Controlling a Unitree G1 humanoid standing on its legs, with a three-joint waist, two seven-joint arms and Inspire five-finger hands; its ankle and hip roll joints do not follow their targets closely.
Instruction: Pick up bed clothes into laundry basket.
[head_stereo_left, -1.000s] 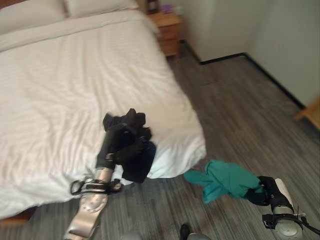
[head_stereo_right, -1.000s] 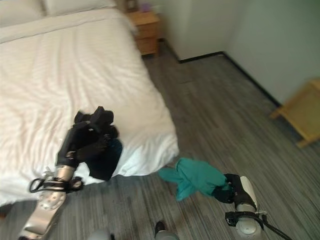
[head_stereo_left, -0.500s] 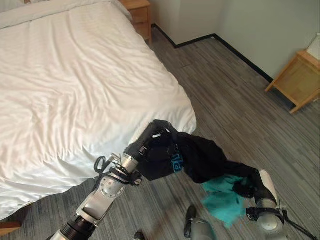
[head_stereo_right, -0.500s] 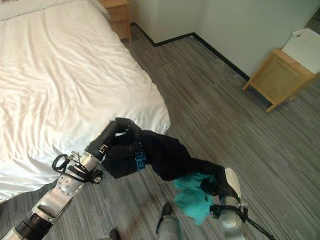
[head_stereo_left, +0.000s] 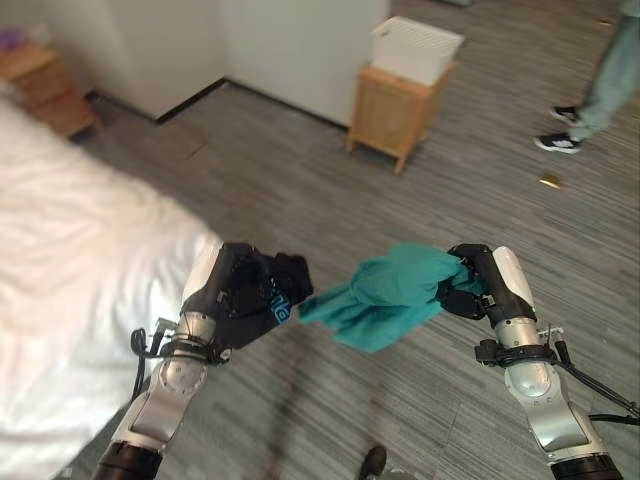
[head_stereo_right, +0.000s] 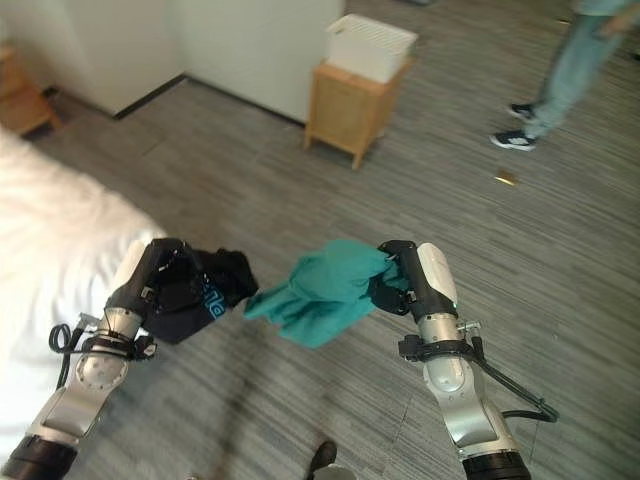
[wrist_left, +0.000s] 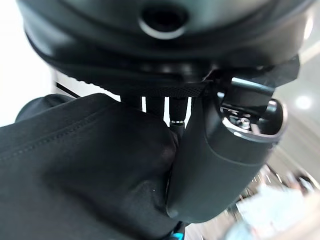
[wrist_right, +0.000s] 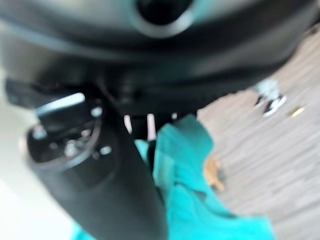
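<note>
The left hand now clutches the black garment bunched in the air beside the bed, no longer stretched toward the right hand. That hand grips the teal garment, lifted off the floor. A white basket sits on a far wooden stand.

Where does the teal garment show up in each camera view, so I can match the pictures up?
Left eye view: the teal garment hangs mid-picture, pinched by the right hand.
Right eye view: just left of centre, same grip.
Left wrist view: I cannot make it out; black clothing sits in the left hand.
Right wrist view: beside the thumb.
Shared landmark: the white basket on the wooden stand.
</note>
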